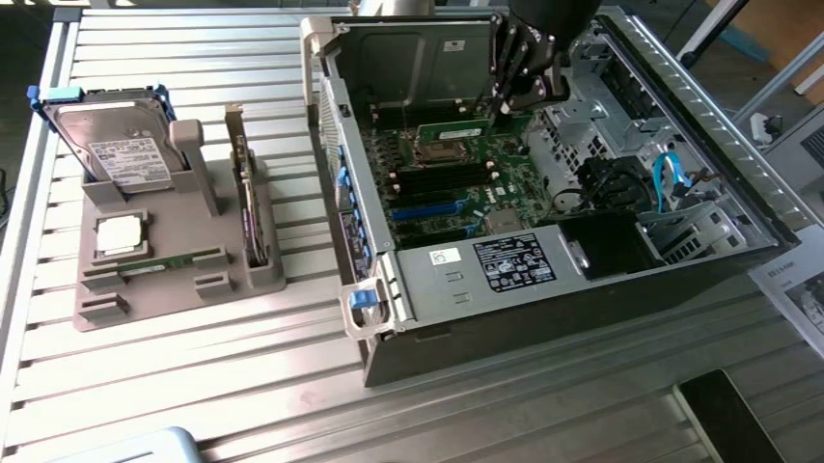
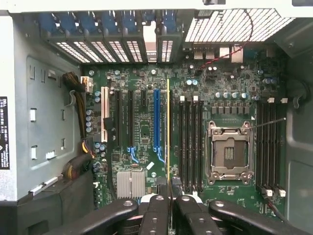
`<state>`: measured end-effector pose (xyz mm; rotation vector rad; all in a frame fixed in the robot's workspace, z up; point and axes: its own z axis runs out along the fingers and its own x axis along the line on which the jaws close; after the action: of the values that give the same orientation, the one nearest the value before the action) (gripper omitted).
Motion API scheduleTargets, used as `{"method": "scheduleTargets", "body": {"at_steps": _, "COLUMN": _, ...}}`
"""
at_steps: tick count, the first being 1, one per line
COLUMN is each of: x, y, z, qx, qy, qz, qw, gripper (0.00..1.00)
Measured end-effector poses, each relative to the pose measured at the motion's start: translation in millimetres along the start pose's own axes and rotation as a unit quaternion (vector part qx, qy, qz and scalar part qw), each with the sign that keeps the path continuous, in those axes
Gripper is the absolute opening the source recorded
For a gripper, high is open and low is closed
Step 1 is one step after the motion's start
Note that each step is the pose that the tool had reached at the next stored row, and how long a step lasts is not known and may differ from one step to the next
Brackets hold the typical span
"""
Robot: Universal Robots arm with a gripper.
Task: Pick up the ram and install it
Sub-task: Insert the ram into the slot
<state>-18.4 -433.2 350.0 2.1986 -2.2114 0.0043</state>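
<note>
Gripping the ram [image 2: 168, 127] between its two black fingers [image 2: 155, 210], the claw [image 2: 169, 201] is closed almost all the way, with only the thin board's thickness keeping the pads apart. In the wrist view the ram is seen edge-on, a slim line with a gold-coloured edge running straight out from the fingertips. It lies over the green motherboard [image 2: 142, 132], between the long blue slot [image 2: 156, 117] and the bank of black memory slots [image 2: 190, 147], just beside the nearest of them. The empty processor socket [image 2: 230, 152] sits on the far side of that bank. In the exterior view the claw [image 1: 515, 101] reaches down into the open computer case [image 1: 515, 333], and the ram [image 1: 453, 129] shows as a short green strip at its tip, above the board's far end. Whether its lower edge touches a slot cannot be told. Well apart, toward the exterior view's left, a second green stick [image 1: 174, 262] lies in the grey holder [image 1: 96, 309] on the slatted table [image 1: 258, 386].
</note>
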Motion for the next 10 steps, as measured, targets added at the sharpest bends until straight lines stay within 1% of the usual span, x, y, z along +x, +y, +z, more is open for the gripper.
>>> {"method": "scheduleTargets", "body": {"at_steps": 4, "x": -0.2, "y": -2.3, "z": 6.0, "qx": 0.0, "qy": 0.0, "qz": 0.0, "qw": 1.0, "gripper": 0.12}}
{"method": "scheduleTargets", "body": {"at_steps": 6, "x": -0.3, "y": -4.0, "z": 11.0, "qx": 0.0, "qy": 0.0, "qz": 0.0, "qw": 1.0, "gripper": 0.12}}
{"method": "scheduleTargets", "body": {"at_steps": 10, "x": -0.7, "y": -5.6, "z": 18.0, "qx": 0.0, "qy": 0.0, "qz": 0.0, "qw": 1.0, "gripper": 0.12}}
